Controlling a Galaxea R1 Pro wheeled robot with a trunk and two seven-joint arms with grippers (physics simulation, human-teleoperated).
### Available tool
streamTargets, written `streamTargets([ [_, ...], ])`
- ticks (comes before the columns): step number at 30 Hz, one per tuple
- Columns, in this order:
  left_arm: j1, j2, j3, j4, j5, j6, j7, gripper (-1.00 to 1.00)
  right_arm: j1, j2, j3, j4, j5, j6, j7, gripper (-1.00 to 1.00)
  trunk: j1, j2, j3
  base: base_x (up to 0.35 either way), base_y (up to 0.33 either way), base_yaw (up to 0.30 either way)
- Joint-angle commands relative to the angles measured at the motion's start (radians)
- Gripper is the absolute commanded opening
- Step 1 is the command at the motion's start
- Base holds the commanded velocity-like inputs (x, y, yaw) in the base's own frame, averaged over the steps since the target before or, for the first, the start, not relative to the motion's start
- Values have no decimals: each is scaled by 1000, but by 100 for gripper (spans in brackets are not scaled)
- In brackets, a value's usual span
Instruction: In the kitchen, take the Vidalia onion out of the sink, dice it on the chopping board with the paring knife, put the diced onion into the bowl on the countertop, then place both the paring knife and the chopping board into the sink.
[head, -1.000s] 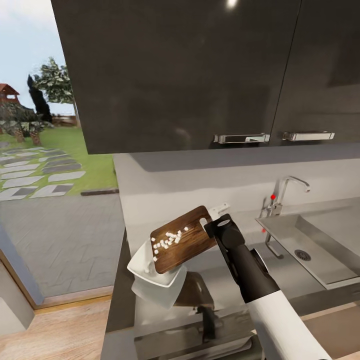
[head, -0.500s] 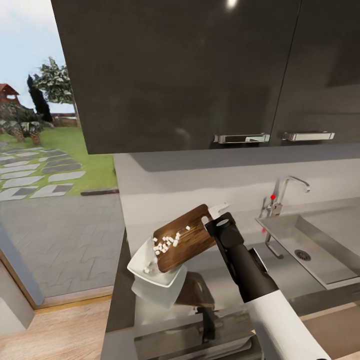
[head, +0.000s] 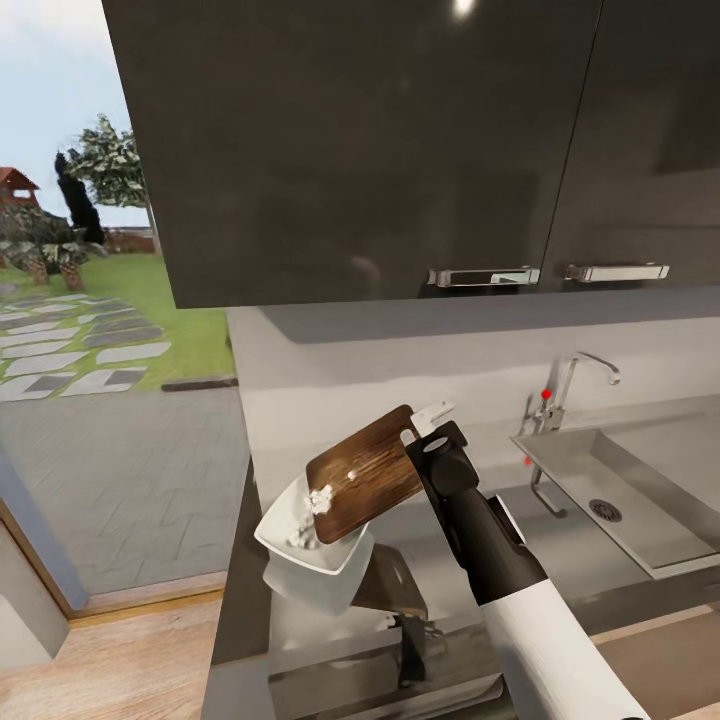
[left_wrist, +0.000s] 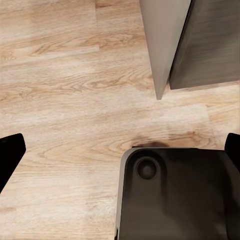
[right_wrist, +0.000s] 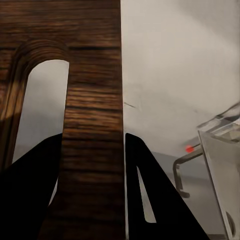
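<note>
A chrome faucet (head: 578, 388) with red dots stands at the far right. Two metal handles (head: 484, 276) sit low on the dark cabinet doors (head: 350, 150). To the left, a lawn (head: 150, 300), trees (head: 110, 165) and paving stones (head: 70, 350) lie outside.

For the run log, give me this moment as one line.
step: tipping diced onion into bowl | right pincer: shut on chopping board, tilted over bowl | left pincer: open above floor

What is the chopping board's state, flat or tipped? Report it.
Tipped: the chopping board slopes down into the bowl, held by the right end effector; diced onion sits at its lower edge.
</note>
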Motion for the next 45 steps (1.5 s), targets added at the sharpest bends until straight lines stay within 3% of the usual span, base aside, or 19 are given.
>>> streamTargets([
  [1, 0, 1, -9, -2, 10, -1, 3, 100, -1, 0, 0, -1, 11, 4, 9, -100, 0, -2, -2, 0, 0, 0],
  [40, 0, 1, -9, -2, 9, -1, 3, 100, -1, 0, 1, -21, 10, 5, 12, -100, 0, -2, -2, 0, 0, 0],
  [45, 0, 1, -9, -1, 10, -1, 3, 100, -1, 0, -15, -77, -16, 1, 73, -100, 0, -2, -2, 0, 0, 0],
])
